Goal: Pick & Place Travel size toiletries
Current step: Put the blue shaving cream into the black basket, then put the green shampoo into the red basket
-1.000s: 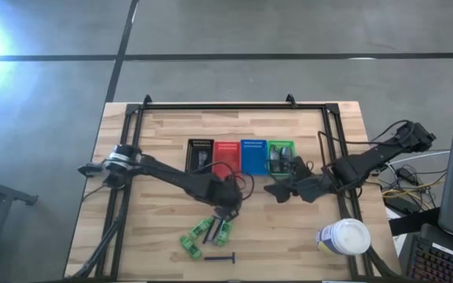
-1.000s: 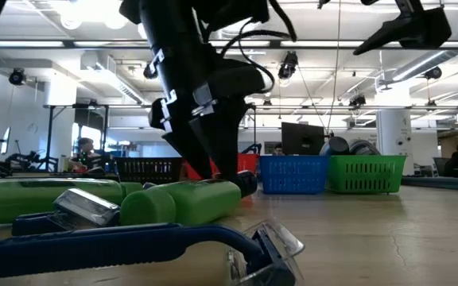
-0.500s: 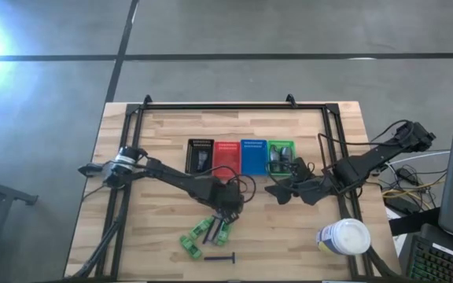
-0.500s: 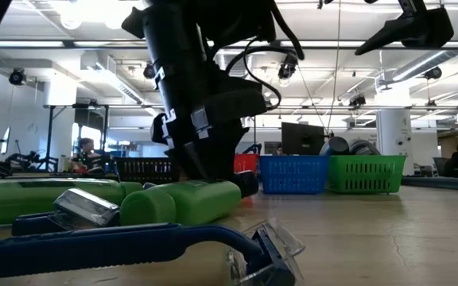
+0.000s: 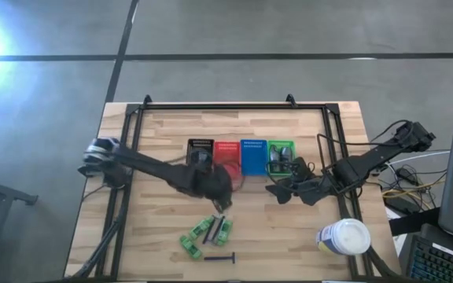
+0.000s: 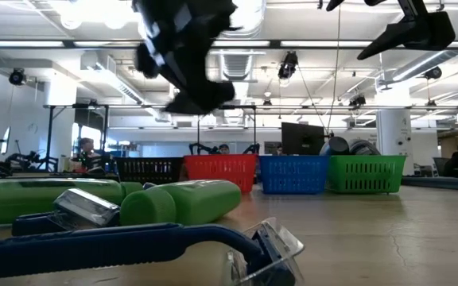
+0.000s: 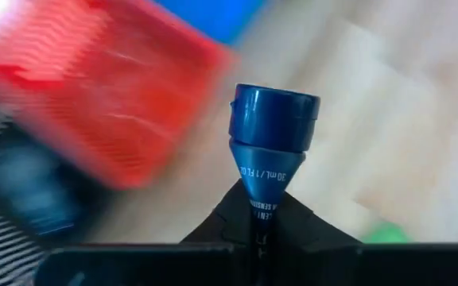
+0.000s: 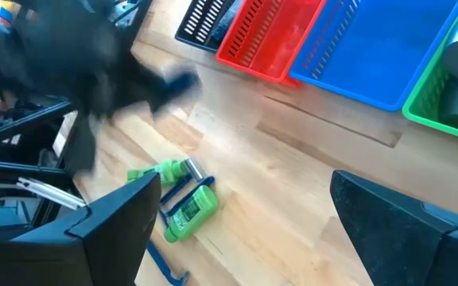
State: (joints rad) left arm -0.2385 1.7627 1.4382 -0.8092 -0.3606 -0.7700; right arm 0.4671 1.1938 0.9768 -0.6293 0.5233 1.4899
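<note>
My left gripper (image 5: 221,200) hangs above the table in front of the red basket (image 5: 228,151), shut on a small dark-blue tube (image 7: 274,119) with a round cap. Below it, near the front edge, green tubes (image 5: 208,231) and a dark-blue razor (image 5: 220,258) lie flat on the wood; the low view shows them close up as green tubes (image 6: 180,200) and the razor (image 6: 133,238). My right gripper (image 5: 278,191) waits open above the table in front of the green basket (image 5: 281,157), nothing between its fingers. My left gripper pinches the blue tube's narrow flat tail end (image 7: 262,195) between its two fingers. The fingers come from above, pointing down. The tube hangs below them along their line, cap end away from the gripper, lifted clear of the table.
A black basket (image 5: 200,152), the red one, a blue basket (image 5: 253,156) and the green one stand in a row at mid-table. A big white tub (image 5: 344,237) stands at the front right. A black frame (image 5: 226,108) runs round the table.
My left gripper has shut on the blue tube at the pile of toiletries and risen with it, moving a little toward the far edge and the baskets. The tube is now clear of the table; the green tubes and razor stay where they lay.
</note>
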